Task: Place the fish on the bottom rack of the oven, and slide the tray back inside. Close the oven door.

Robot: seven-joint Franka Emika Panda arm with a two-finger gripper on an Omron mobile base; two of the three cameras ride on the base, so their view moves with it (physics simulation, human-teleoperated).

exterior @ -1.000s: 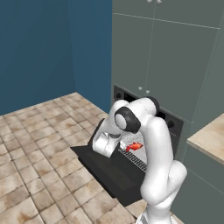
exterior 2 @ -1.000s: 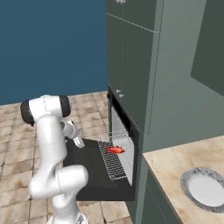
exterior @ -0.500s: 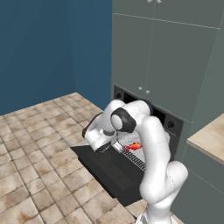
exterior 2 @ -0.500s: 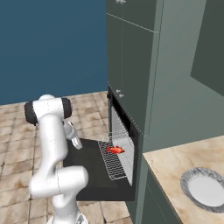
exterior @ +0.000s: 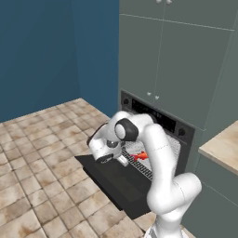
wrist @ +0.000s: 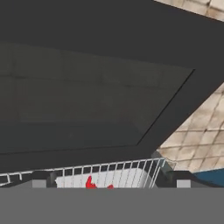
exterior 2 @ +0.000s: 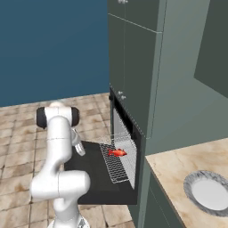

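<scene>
The red-orange fish lies on the silver wire bottom rack, which is pulled out of the black oven over the lowered oven door. My gripper hangs open and empty above the door, to the left of the rack and apart from the fish. In the hand view the dark door panel lies ahead, with the rack's edge and a bit of the fish at the bottom between my open fingertips.
Grey-green cabinets frame the oven. A stone counter to the right carries a round grey plate. Tiled floor spreads to the left of the door.
The arm has swung left, away from the rack and out over the open door, with the hand turning. The fish and the rack have stayed in place.
</scene>
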